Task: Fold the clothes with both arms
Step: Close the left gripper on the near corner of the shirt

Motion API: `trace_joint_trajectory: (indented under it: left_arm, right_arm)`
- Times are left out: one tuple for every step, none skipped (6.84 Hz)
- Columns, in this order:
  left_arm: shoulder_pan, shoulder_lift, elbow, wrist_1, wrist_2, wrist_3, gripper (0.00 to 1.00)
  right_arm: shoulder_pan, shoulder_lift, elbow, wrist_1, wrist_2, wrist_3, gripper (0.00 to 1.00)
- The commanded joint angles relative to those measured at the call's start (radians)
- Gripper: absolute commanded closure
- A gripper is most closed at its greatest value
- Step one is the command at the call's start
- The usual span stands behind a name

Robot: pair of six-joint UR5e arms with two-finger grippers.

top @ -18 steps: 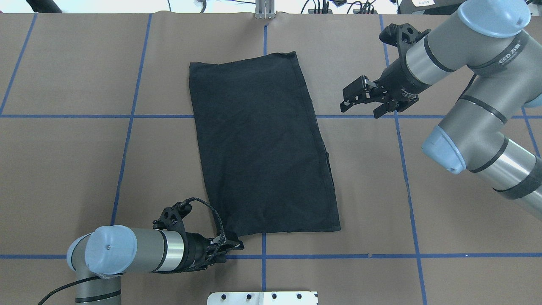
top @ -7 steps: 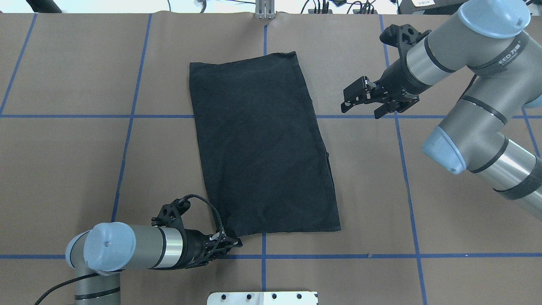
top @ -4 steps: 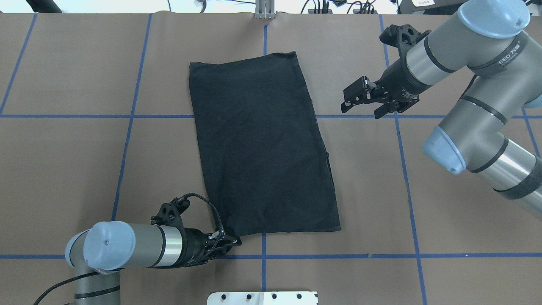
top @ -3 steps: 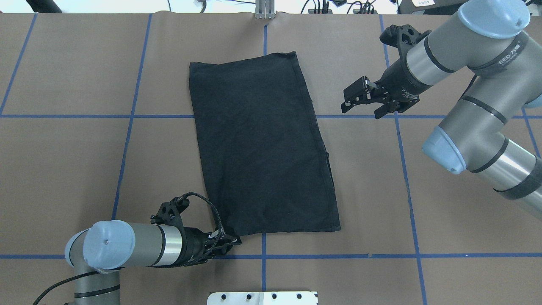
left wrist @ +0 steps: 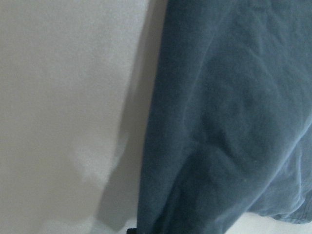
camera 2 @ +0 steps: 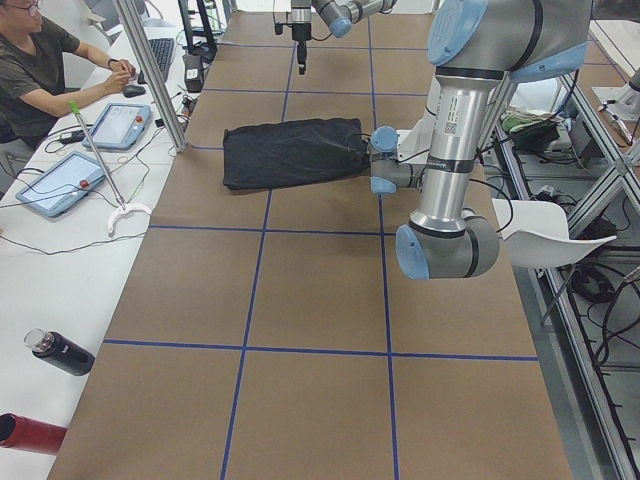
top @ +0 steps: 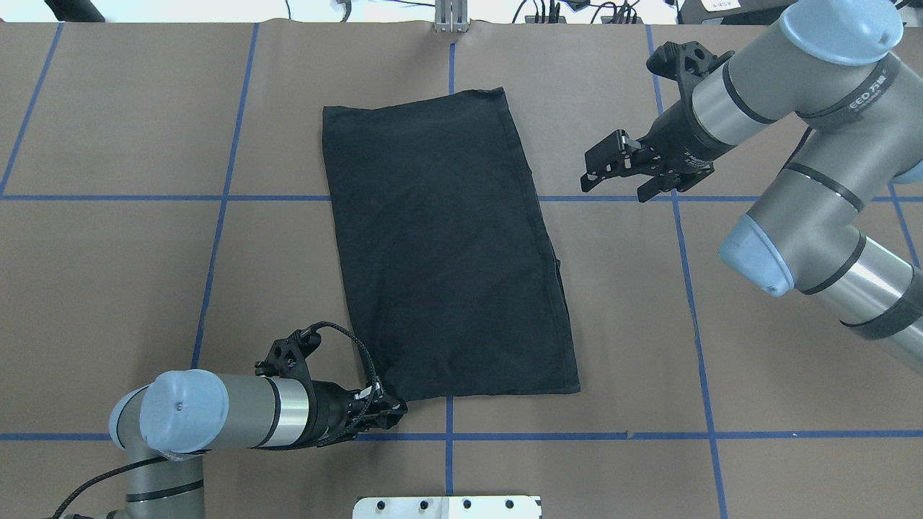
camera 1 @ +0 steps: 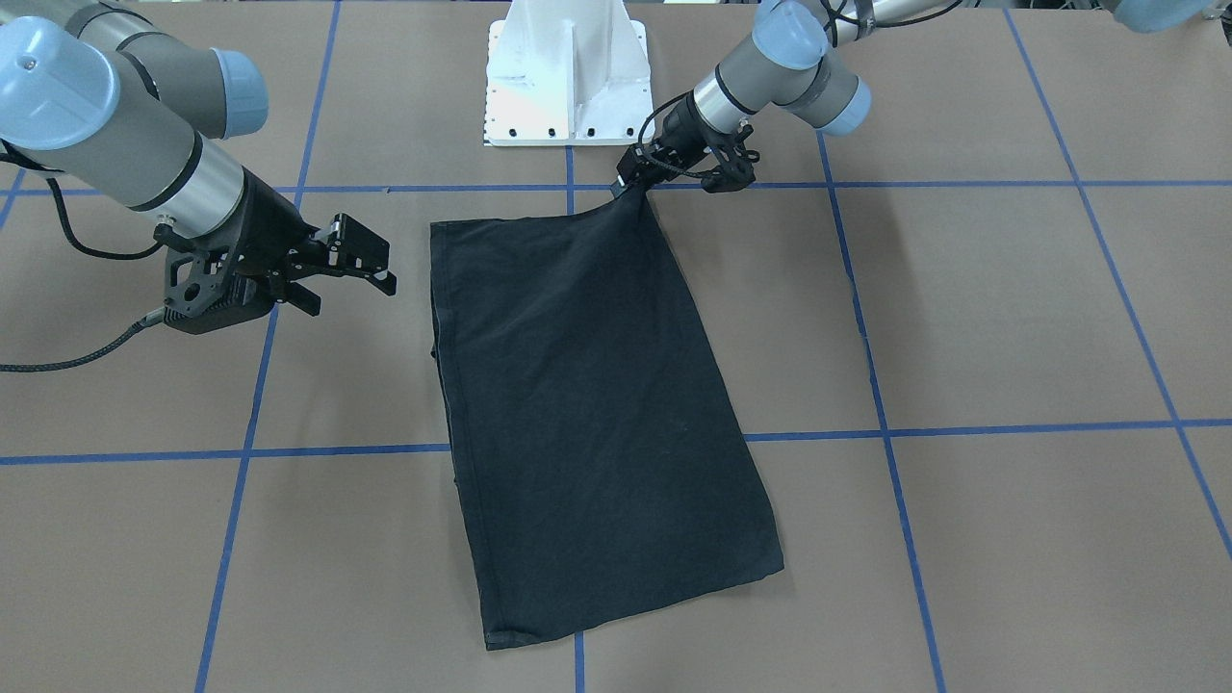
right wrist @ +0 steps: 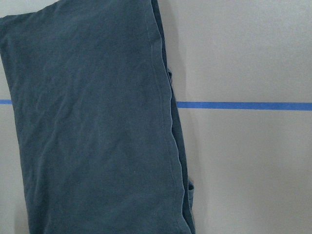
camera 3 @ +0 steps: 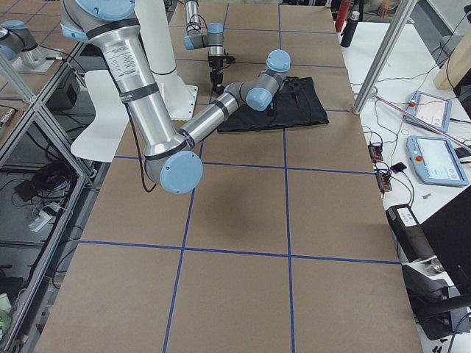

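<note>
T-shirt [top: 447, 245], folded to a black oblong, is lying flat on the table [top: 108, 288]. Left gripper [top: 393, 412] is closing on its near corner; right gripper [top: 613, 187] is hovering apart, fingers spread, empty.

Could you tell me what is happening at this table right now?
A black shirt is being folded. It lies on the table as a long rectangle, already folded lengthwise. The left gripper is closing on its near left corner, which is pulled up into a small peak. The right gripper is open and hovers beside the shirt's far half, touching nothing.
</note>
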Motion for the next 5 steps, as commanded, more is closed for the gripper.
trace_joint_trajectory:
  left_arm:
    - [-0.001, 0.002, -0.014, 0.012, -0.003, -0.001, 1.0]
    - [-0.01, 0.003, -0.02, 0.012, -0.007, 0.003, 1.0]
    - [-0.045, 0.012, -0.051, 0.014, -0.018, 0.01, 1.0]
    - [-0.087, 0.031, -0.083, 0.058, -0.048, 0.023, 1.0]
    - [-0.105, 0.032, -0.092, 0.075, -0.05, 0.052, 1.0]
  right_arm:
    - [0.0, -0.001, 0.001, 0.0, -0.002, 0.001, 0.0]
    - [0.0, -0.012, 0.001, 0.0, -0.005, 0.0, 0.0]
    - [-0.002, -0.012, 0.001, 0.0, -0.005, 0.003, 0.0]
    - [-0.009, -0.011, 0.001, -0.001, -0.005, 0.006, 0.0]
    - [-0.027, -0.011, 0.001, 0.0, -0.006, 0.067, 0.0]
